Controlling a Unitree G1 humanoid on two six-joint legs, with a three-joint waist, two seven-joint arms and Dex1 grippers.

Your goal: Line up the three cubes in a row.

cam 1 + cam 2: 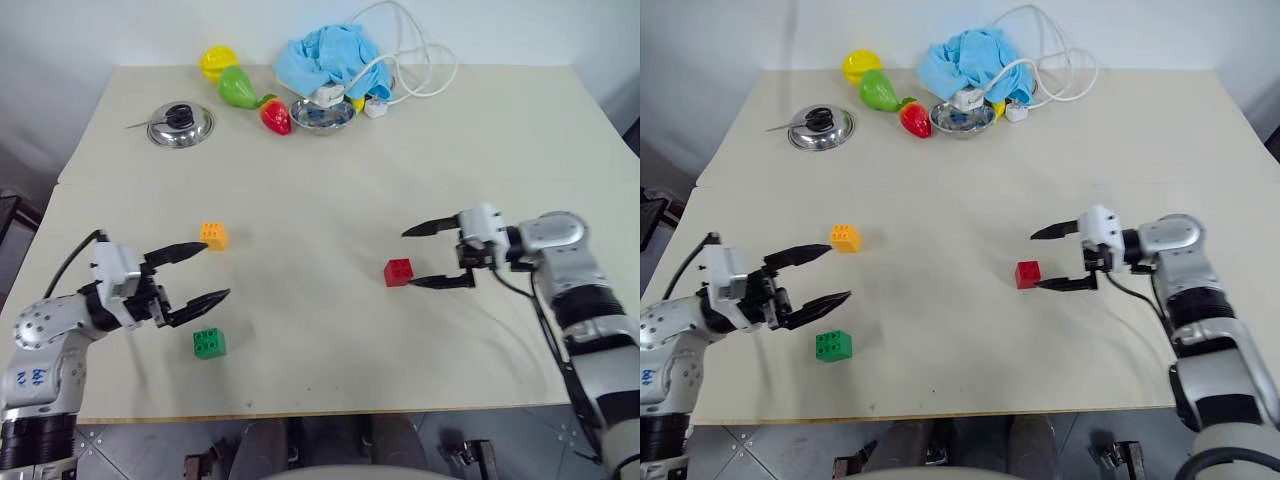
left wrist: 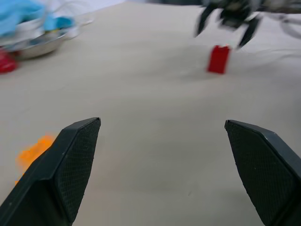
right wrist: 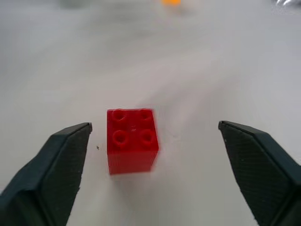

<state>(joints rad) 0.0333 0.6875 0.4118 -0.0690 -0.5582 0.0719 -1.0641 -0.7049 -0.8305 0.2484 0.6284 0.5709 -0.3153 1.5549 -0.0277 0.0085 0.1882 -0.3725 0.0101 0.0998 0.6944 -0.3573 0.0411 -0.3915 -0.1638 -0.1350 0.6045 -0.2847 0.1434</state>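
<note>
Presently the right gripper (image 1: 420, 257) hangs over the beige counter (image 1: 330, 180) with its fingers spread wide and holding nothing; the red cube (image 1: 398, 272) sits studs-up on the counter just beside the lower fingertip, apart from both. On the other side the left gripper (image 1: 211, 271) also stands wide open and empty; the orange cube (image 1: 213, 236) lies just beyond its upper finger, and the green cube (image 1: 209, 343) lies near its lower finger, nearer the counter's front edge. Red stays well apart from the other two cubes. Along the far edge lie a pot lid (image 1: 180, 125), toy fruits (image 1: 240, 88), a metal bowl (image 1: 322, 115) and a blue cloth (image 1: 325, 55).
</note>
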